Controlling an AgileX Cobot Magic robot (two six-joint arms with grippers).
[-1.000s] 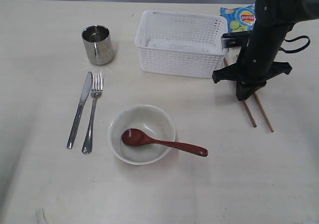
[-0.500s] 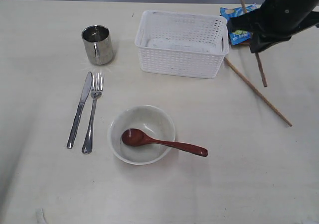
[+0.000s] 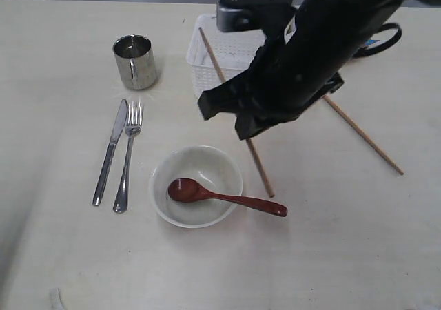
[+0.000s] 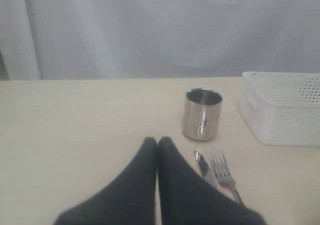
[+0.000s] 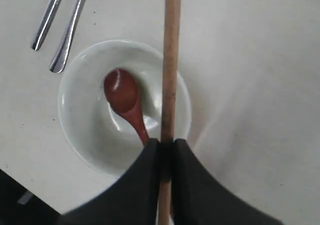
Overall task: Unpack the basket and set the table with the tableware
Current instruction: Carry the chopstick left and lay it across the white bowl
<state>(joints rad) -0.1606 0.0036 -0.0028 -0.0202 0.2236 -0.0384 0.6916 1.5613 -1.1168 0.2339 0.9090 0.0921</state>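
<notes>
Wooden and tan, a slim round chopstick (image 5: 171, 60) is pinched near its middle by the black right gripper (image 5: 166, 150), whose fingers are clamped tight on it. It slants over the pale cream table (image 3: 69, 255). Its upper end crosses in front of the white perforated plastic basket (image 3: 200, 83), and its lower end comes close to the right side of the white round bowl (image 3: 207, 164), near the handle of the red-brown wooden spoon (image 3: 227, 198) whose head rests in that bowl. Gripping at mid-length probably keeps the stick balanced, and its position suggests it is meant to lie beside the bowl. A second wooden chopstick (image 3: 365, 138) lies flat on the table well apart to the right, so completing the pair looks like a separate trip. To the left stands a small steel cup (image 3: 135, 62), with a steel knife (image 3: 110, 151) and a steel fork (image 3: 128, 158) side by side in front of it, arranged like a place setting. The left gripper (image 4: 157, 145) is held up some way back from the cup, fingers pressed together on nothing, seemingly parked out of the way. The right arm hides much of the basket, so I cannot tell whether anything is left inside.
</notes>
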